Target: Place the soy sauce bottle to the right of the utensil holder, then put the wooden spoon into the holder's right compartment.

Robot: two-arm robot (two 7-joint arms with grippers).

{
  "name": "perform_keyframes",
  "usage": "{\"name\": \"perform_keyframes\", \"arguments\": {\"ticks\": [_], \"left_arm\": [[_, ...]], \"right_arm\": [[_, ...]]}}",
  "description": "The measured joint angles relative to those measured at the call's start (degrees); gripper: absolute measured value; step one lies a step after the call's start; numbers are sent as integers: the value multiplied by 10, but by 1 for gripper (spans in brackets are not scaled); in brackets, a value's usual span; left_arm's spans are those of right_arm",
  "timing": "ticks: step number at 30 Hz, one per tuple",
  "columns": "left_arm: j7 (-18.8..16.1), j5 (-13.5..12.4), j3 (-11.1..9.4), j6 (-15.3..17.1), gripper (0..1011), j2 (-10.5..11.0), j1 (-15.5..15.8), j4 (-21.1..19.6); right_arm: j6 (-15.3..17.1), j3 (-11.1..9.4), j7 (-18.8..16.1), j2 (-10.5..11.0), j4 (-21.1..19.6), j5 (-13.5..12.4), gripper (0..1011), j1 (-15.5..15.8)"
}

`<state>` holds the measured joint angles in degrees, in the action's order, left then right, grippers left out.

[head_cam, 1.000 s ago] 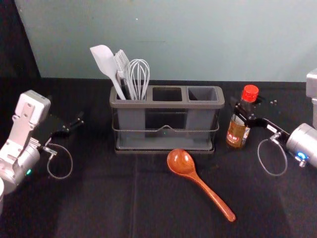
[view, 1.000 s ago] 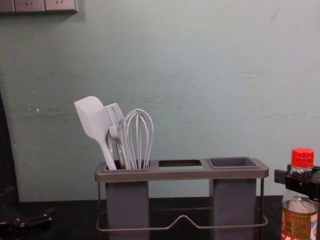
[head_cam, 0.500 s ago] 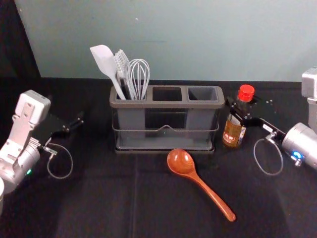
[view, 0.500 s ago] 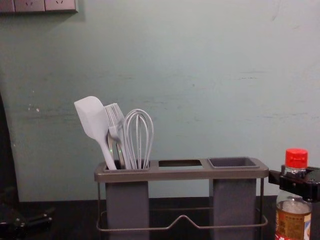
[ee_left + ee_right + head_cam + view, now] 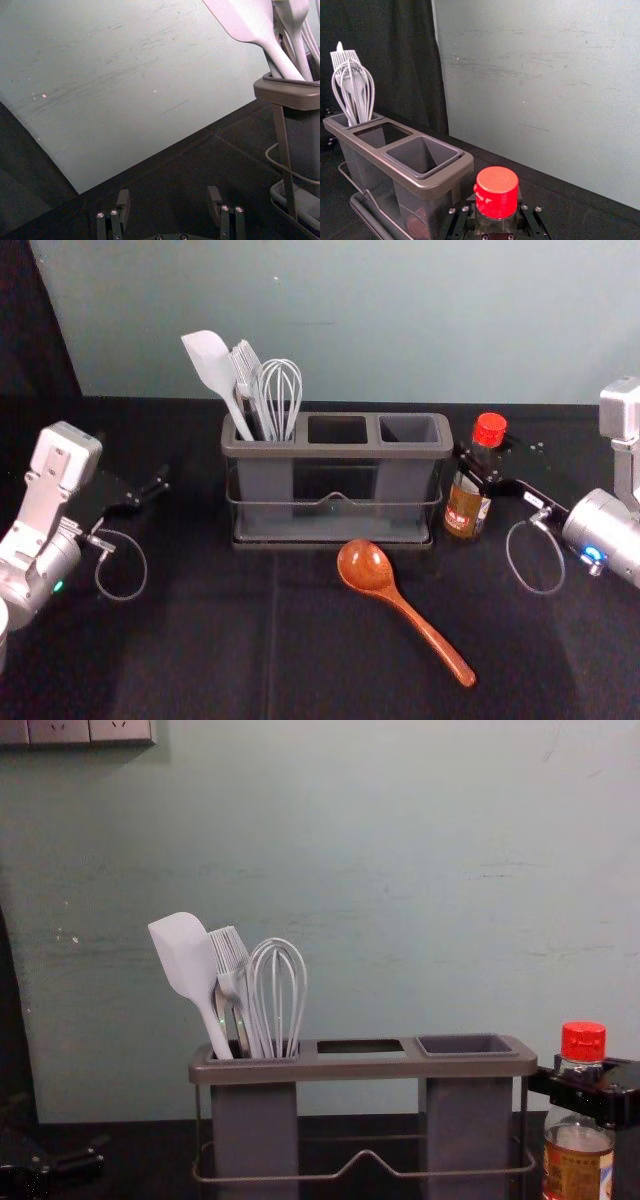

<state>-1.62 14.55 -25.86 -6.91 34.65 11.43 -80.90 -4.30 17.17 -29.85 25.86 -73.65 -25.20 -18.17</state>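
Wall (image 5: 430,330): pale grey-green, upright behind the holder.
Black cloth (image 5: 180,650): spread under the holder and out in front of it.
Utensil holder (image 5: 335,452): stands level, its long axis running left to right, three compartments in a row.
Left gripper (image 5: 150,494): well to the left of the holder, reaching forward and inward; its fingers stand apart with a bare gap between them, released.
Right gripper (image 5: 479,470): just to the right of the holder, reaching in from the outer side, clenched around the bottle below its cap; one fingertip comes close to the holder's right end, and whether it touches I cannot tell.
Wooden spoon (image 5: 405,610): lies on the cloth in front of the holder, hollow side up; its long axis is a slant, bowl pointing toward the holder's front, handle running away from it and out to the right, ending past the holder's right end.
Soy sauce bottle (image 5: 465,510): just to the right of the holder, long axis about upright, red cap (image 5: 490,429) on top.
Spatula (image 5: 211,364): in the holder's left compartment, blade up, leaning left.
Whisk (image 5: 281,400): same compartment, wire loops up, nearly upright.
Tined utensil (image 5: 246,365): between those two, tines up.
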Motion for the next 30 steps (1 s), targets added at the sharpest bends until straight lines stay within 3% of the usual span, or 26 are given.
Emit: {"name": "perform_keyframes", "arguments": {"ticks": [8,19,22,30], "left_arm": [[0,0,0,0,1005,0,0,0],[0,0,0,0,1005,0,0,0],[0,0,0,0,1005,0,0,0],[0,0,0,0,1005,0,0,0]], "right_arm": [[4,-5,9,-1,-7,-2,644,5],[8,-29,25,14,-65,-14,954,40],[7,-38,31,19,-84,-19,1002,56],[5,-67,41,38,-149,-36,1004,115]]}}
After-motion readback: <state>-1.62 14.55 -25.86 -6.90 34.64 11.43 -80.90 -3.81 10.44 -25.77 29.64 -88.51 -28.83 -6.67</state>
